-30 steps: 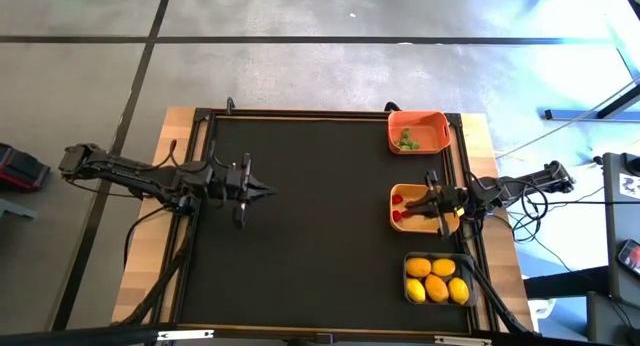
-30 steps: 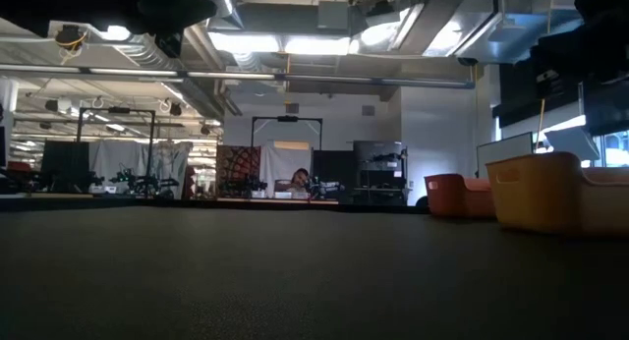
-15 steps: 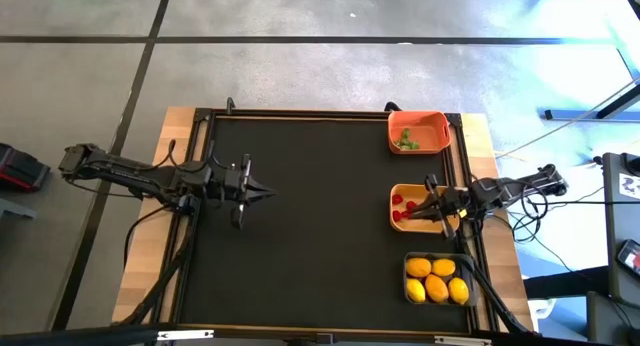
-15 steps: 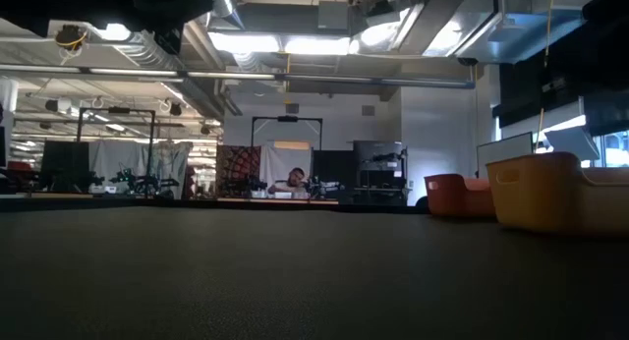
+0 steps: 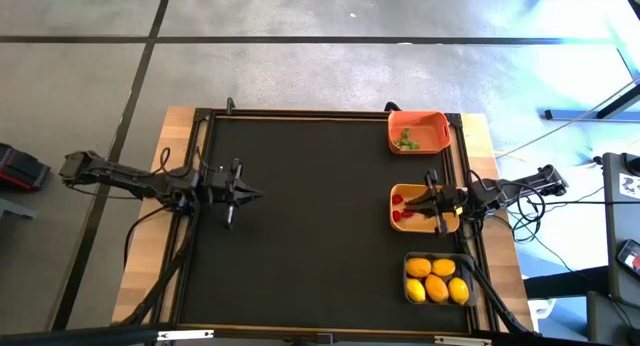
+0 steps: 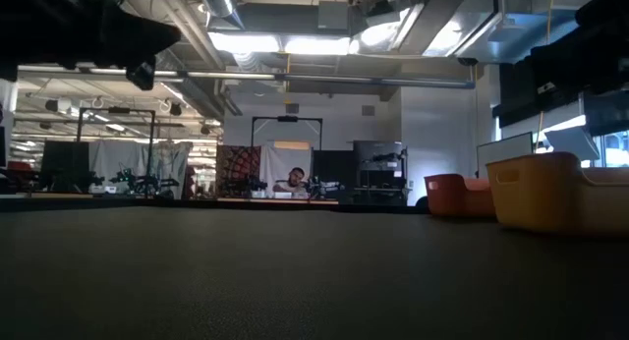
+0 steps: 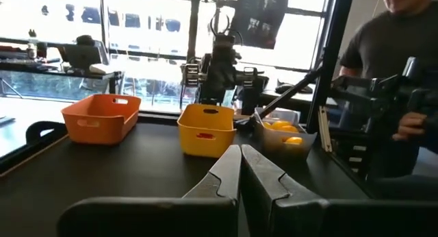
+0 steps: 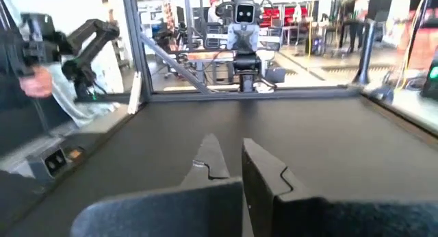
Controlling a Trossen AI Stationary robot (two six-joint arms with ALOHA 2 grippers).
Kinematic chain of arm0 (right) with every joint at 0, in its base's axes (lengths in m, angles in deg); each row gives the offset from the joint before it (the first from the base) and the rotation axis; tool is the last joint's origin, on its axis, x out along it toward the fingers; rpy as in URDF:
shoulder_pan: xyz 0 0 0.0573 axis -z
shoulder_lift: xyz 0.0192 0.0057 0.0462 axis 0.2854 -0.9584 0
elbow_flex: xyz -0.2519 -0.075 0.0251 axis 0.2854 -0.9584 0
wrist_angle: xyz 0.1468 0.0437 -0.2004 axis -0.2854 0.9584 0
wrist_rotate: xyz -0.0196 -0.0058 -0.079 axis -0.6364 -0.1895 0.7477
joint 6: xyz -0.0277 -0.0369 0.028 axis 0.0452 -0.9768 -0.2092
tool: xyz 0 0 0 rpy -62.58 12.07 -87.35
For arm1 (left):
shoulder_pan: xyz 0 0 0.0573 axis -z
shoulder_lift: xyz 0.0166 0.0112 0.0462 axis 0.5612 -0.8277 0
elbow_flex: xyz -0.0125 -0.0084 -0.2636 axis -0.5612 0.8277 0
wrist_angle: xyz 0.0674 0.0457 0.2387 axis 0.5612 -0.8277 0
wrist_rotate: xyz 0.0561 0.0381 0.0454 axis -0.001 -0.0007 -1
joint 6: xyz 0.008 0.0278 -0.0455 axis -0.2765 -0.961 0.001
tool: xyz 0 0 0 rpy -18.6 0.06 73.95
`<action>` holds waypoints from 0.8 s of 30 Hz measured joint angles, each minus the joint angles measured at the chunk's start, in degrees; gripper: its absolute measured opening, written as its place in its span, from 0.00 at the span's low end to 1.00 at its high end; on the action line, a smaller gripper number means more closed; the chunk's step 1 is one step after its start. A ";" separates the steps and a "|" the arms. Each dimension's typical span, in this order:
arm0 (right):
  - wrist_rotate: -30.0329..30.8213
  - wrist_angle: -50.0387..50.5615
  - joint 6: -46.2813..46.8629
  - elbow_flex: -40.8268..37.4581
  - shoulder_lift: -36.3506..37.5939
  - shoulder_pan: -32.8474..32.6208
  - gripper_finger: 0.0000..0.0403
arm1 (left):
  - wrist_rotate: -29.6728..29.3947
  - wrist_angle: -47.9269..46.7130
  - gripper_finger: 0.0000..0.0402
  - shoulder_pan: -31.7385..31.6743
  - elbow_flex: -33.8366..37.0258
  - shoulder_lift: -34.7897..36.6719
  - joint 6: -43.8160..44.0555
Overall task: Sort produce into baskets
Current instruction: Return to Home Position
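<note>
Lying sorted: lemons [image 5: 437,279] in black basket [image 5: 438,255], red pieces [image 5: 400,199] in yellow basket [image 5: 392,208], green pieces [image 5: 407,140] in orange basket [image 5: 417,114]. Left gripper [image 5: 255,195] is holding fingers [image 7: 222,172] together; right gripper [image 5: 412,208], fingers [image 8: 212,158] slightly apart.

Three baskets [image 5: 440,136] line the table's [image 5: 320,216] right edge — lemons [image 5: 437,281] fill one end basket.

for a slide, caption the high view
Greens in orange basket, reds in yellow basket, lemons in black basket; left gripper over mat, right gripper above yellow basket.
</note>
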 joint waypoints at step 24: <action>-11.58 2.19 -2.83 0.17 -0.01 0.00 0.00 | -0.15 -30.24 0.00 0.00 2.36 30.69 -1.45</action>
